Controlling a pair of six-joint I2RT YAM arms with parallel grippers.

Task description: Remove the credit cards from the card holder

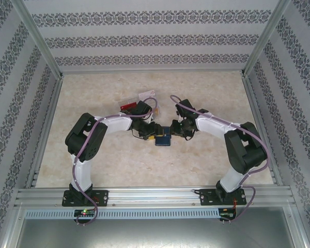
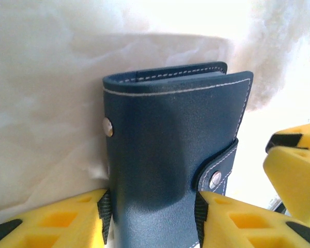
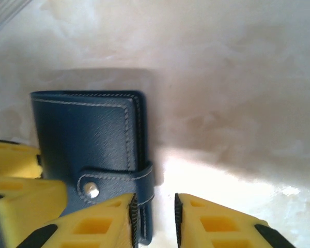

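My left gripper (image 2: 152,200) clamped the closed blue wallet (image 2: 170,129) by its two sides. My right gripper (image 3: 155,202) was loose, its jaws apart around the wallet's tab edge. Farther out on the table (image 1: 93,93), a red card (image 1: 126,107) and a white card (image 1: 144,95) lay beyond my left arm.

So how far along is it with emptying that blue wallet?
A glossy red card and a white card already lie on the table. The left gripper clamps the navy stitched card holder, closed, tab snapped; the right gripper straddles its edge. Opening it and pulling any remaining cards is left.
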